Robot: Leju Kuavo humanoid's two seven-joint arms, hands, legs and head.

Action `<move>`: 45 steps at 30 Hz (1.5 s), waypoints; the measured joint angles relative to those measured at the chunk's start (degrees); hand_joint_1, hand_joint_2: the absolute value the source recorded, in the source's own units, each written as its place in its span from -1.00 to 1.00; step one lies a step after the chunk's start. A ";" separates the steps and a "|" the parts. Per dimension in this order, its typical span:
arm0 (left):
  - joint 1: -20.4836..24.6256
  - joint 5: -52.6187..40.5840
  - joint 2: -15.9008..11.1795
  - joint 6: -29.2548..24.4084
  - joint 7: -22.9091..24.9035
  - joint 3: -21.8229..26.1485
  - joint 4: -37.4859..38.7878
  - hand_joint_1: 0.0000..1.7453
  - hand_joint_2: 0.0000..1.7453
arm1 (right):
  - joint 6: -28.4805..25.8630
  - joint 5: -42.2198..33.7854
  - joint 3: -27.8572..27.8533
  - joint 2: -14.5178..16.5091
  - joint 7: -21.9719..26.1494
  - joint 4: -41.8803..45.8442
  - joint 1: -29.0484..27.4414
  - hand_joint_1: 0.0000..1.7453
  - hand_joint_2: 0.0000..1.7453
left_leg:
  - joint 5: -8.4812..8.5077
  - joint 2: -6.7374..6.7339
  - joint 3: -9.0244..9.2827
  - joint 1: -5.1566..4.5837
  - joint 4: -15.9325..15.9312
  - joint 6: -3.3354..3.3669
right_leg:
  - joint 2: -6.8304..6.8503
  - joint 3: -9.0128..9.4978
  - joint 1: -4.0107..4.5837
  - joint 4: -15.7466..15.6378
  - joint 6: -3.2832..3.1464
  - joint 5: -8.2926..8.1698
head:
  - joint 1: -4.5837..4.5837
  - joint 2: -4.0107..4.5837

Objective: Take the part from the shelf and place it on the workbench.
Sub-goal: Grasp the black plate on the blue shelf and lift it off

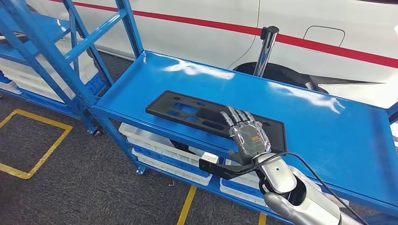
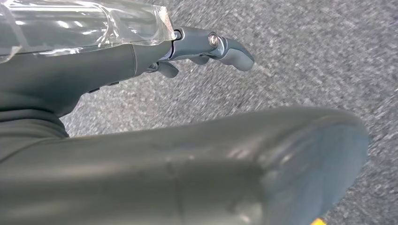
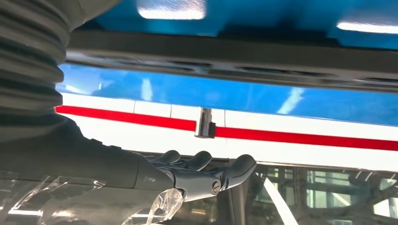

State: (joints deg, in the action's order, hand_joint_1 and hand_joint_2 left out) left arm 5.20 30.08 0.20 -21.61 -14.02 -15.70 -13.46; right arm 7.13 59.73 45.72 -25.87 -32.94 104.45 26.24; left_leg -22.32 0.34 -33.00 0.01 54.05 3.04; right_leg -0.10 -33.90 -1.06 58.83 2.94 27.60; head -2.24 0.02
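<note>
Shelf (image 1: pixel 328 126): blue top, bare to the right of the part and behind it.
Part (image 1: pixel 187 110): flat black panel with cut-outs, lying near the shelf's front edge.
Trays (image 1: pixel 155 140): white, on the lower level; contents unclear.
Right hand (image 1: pixel 246 133): fingers straight and spread over the part's right end, gripping nothing.
Left hand (image 2: pixel 206 47): over grey carpet, fingers loosely extended, holding nothing.

Grey carpet floor (image 1: pixel 70 187) w/ yellow tape lines (image 1: pixel 28 145); white vehicle (image 1: pixel 211 23), red stripe, behind.
</note>
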 joint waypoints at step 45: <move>1.61 -2.37 1.97 2.46 1.25 -7.01 -0.02 -1.00 -1.00 | -1.02 -8.10 -3.33 -5.17 -4.86 -8.81 3.74 -1.00 1.00 | -2.49 0.25 0.62 -0.28 1.75 -1.27 | -0.09 0.69 0.09 -3.46 -1.37 -3.30 | 0.07 0.00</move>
State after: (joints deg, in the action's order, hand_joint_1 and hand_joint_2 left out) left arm 6.81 27.70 2.17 -19.15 -12.76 -22.71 -13.49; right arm 6.11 51.63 42.39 -31.04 -37.80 95.64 29.98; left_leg -24.81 0.59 -32.38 -0.26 55.80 1.77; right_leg -0.19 -33.20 -0.97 55.37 1.57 24.30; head -2.17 0.02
